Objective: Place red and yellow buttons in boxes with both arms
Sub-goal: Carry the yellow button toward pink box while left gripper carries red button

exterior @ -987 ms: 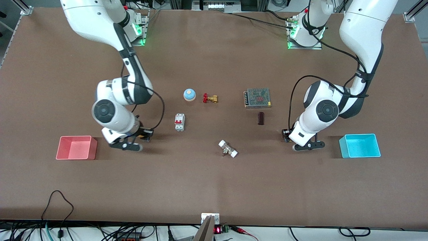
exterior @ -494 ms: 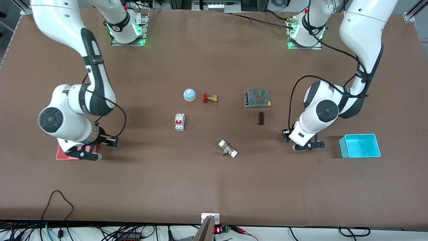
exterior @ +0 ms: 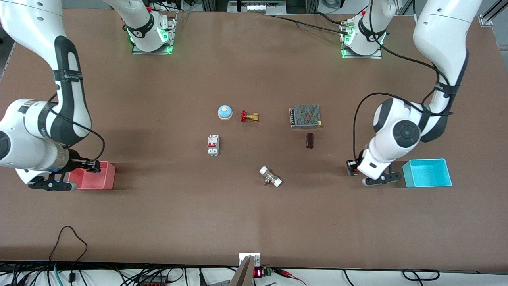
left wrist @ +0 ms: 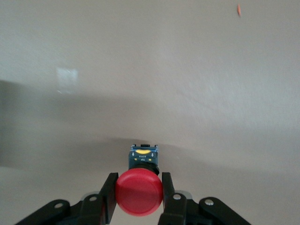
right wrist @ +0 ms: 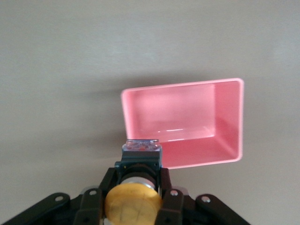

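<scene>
Neither placed yet: right gripper (right wrist: 133,197) clamps the orange-yellow mushroom-cap push-button (right wrist: 133,203) just over the pink plastic tub's (right wrist: 187,117) edge, left gripper (left wrist: 138,194) grips the red mushroom-cap push-button (left wrist: 139,193) above bare table beside the cyan plastic tub (exterior: 428,173).

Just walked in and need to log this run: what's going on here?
Each arm is carrying a button to a box. The right hand grips the yellow button over the pink box's edge. The left hand grips the red button over bare table beside the cyan box. Neither button is in a box.
</scene>
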Tool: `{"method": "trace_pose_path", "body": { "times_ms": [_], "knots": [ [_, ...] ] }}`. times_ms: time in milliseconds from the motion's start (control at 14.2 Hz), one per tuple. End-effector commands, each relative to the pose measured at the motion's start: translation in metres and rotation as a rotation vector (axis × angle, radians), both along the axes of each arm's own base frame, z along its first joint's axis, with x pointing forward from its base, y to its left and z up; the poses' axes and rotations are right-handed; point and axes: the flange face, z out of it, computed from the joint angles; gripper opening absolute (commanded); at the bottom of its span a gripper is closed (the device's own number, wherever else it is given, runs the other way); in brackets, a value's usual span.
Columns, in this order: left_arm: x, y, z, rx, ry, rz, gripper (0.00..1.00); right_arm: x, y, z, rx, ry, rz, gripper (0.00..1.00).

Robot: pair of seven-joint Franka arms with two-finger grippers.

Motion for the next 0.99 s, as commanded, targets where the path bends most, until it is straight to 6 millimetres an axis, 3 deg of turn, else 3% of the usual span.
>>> {"method": "trace_pose_path", "body": {
  "times_ms": [0, 423, 705, 917],
  "knots": [
    [0.013, 0.032, 0.031, 0.031, -0.01, -0.006, 0.3, 0.002, -0.025, -0.013, -0.007, 0.026, 0.041, 0.0],
    [0.032, 0.135, 0.07, 0.042, 0.037, -0.091, 0.3, 0.024, -0.031, -0.049, -0.033, 0.035, 0.068, 0.0],
    [0.028, 0.209, 0.075, 0.044, 0.034, -0.157, 0.3, 0.028, -0.031, -0.068, -0.037, 0.01, 0.07, 0.0],
    [0.025, 0.241, 0.076, 0.043, 0.029, -0.201, 0.3, 0.025, -0.046, -0.079, -0.01, 0.019, 0.063, 0.02]
  ]
}}
